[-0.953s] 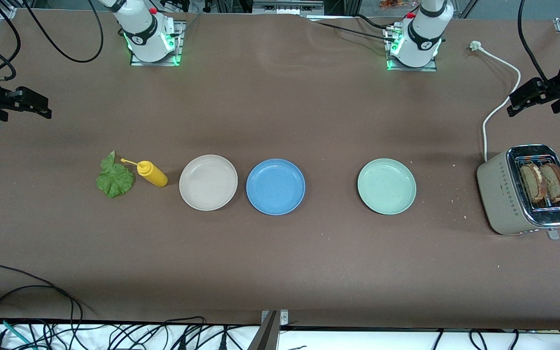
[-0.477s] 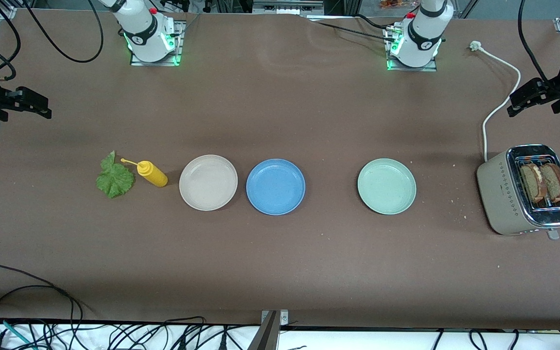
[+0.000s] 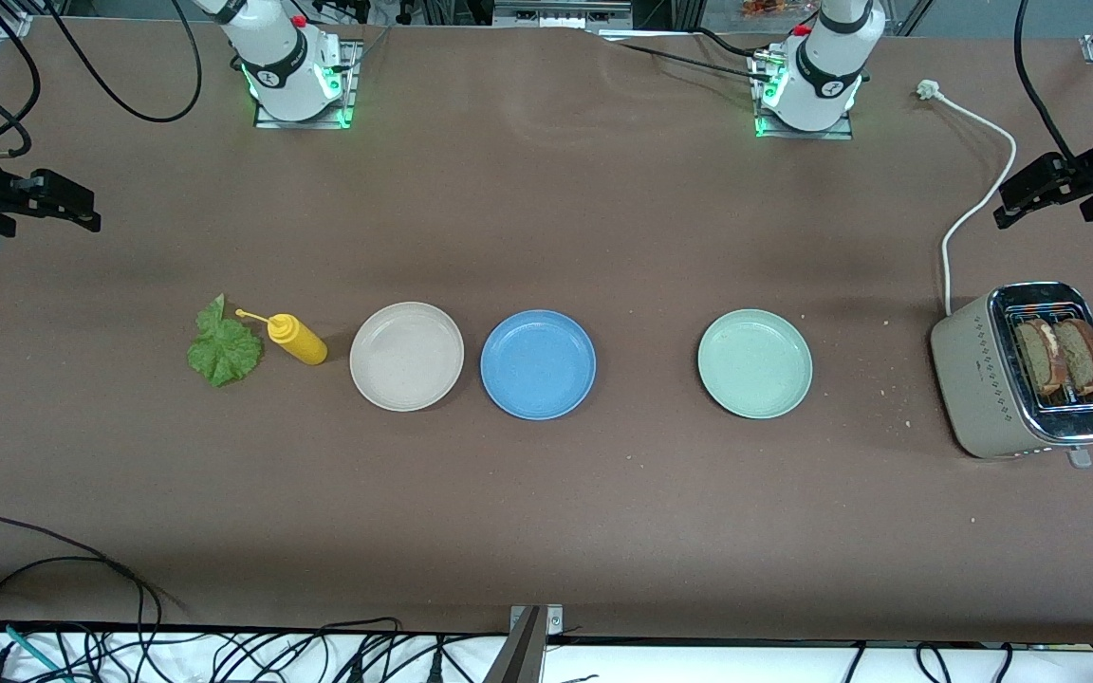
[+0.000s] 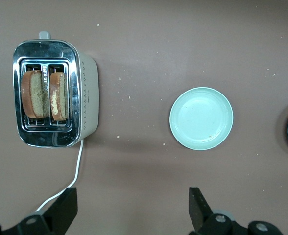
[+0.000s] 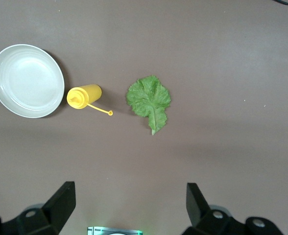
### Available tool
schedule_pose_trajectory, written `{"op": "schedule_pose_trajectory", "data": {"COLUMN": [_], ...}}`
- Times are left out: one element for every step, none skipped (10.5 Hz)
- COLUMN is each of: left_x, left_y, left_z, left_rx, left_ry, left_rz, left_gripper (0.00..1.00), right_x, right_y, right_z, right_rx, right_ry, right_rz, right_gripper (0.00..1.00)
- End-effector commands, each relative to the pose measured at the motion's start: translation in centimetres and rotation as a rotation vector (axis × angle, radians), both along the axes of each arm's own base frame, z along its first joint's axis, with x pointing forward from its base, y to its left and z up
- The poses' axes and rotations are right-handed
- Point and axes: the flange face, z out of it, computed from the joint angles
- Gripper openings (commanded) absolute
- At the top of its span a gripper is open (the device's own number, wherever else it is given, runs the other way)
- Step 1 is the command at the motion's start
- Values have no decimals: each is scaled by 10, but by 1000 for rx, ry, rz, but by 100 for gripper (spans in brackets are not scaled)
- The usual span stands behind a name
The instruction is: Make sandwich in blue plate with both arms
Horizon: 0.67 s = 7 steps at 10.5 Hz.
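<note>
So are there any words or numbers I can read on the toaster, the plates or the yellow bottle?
No readable words or numbers anywhere.
Toaster: only a dotted diamond pattern, no letters.
Yellow bottle: plain, no label.
Arm bases: small round dark marks, too small to read.

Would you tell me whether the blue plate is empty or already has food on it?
Empty: the blue plate shows only its bare surface. Both bread slices stand in the toaster.

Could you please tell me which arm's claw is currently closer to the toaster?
Left. The left claw hangs open above the table beside the toaster, while the right claw hangs open at the right arm's end.
</note>
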Motion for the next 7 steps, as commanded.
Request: {"op": "schedule_pose_trajectory", "data": {"left_x": [1, 1, 1, 1, 1, 2, 3], "left_y": [4, 6, 7, 6, 6, 6, 5], "left_z": [5, 5, 5, 4, 4, 4, 3], "left_rx": [0, 0, 0, 0, 0, -1, -1], "left_ry": [5, 5, 5, 6, 6, 8, 10], "left_rz": [-17, -13, -13, -14, -16, -16, -17], "left_gripper": [100, 100, 100, 100, 100, 100, 100], "right_x": [1, 1, 1, 1, 1, 1, 0], "right_y": [-1, -1, -1, -1, -1, -1, -2], "right_z": [5, 5, 5, 5, 5, 5, 6], "right_rx": [-6, -6, -6, -6, -6, -6, -6], "right_ry": [6, 6, 6, 6, 6, 6, 4], "right_rz": [-4, -2, 1, 1, 1, 1, 1], "right_gripper": [100, 100, 100, 100, 100, 100, 100]}}
